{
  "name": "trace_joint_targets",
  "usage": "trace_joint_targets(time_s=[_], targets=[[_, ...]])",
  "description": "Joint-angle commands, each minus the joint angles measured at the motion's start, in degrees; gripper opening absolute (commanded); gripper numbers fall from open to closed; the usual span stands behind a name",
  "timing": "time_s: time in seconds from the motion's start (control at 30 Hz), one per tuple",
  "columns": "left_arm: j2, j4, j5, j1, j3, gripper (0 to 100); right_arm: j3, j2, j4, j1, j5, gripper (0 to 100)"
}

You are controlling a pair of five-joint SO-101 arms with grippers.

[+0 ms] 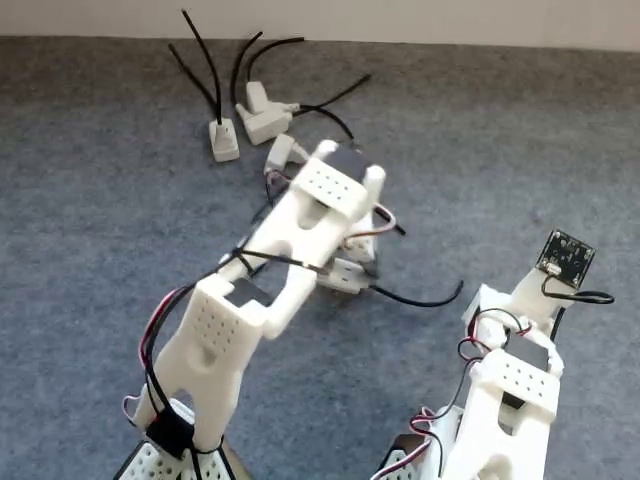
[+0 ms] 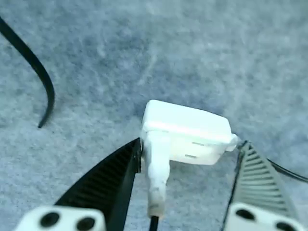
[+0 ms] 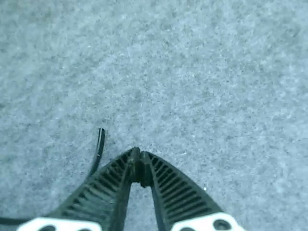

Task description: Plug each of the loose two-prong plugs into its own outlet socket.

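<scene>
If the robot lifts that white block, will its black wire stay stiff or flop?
Probably flop: the black wire lies in a loose curve on the carpet. The white block looks hard and boxy, so it likely won't roll.

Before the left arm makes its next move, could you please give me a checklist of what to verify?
1. The left hand is at the socket block: ok.
2. Its hold on the block is firm: cannot tell.
3. The white plug is fully seated in the block: cannot tell.
4. The right hand is free: ok, shut and holding nothing, over bare carpet.
5. The black cable is out of the left hand's way: ok.
6. The far white piece is mated: ok, plug and socket are joined.
</scene>
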Motion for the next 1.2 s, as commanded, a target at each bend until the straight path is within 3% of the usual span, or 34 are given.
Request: trace_joint_targets(time_s=[0.0, 0.37, 0.5, 0.67, 0.87, 1.17], targets=[[-6.11, 0.62, -0.26, -0.57, -0.48, 32, -2.33, -0.57, -1.1, -0.66, -0.35, 1.3], [-19.82, 0.35, -0.53, -3.82, -3.38, 32, -2.33, -0.57, -1.1, -1.98, -0.26, 1.3], [-26.77, 0.7, -5.89, -12.35, -5.76, 32, -2.33, -0.57, -0.75, -5.05, 2.2, 3.0], [-36.09, 0.7, -7.91, -28.18, -5.85, 32, -2.33, -0.48, 0.48, -9.54, 2.73, 11.7], [-38.55, 0.7, -7.91, -44.97, -3.38, 32, -6.11, -0.4, 7.43, -23.69, 7.74, 18.5], [-38.55, -0.53, -8.09, -52.35, 18.77, 32, -25.19, 5.85, 23.87, -39.16, 19.6, 24.1]])
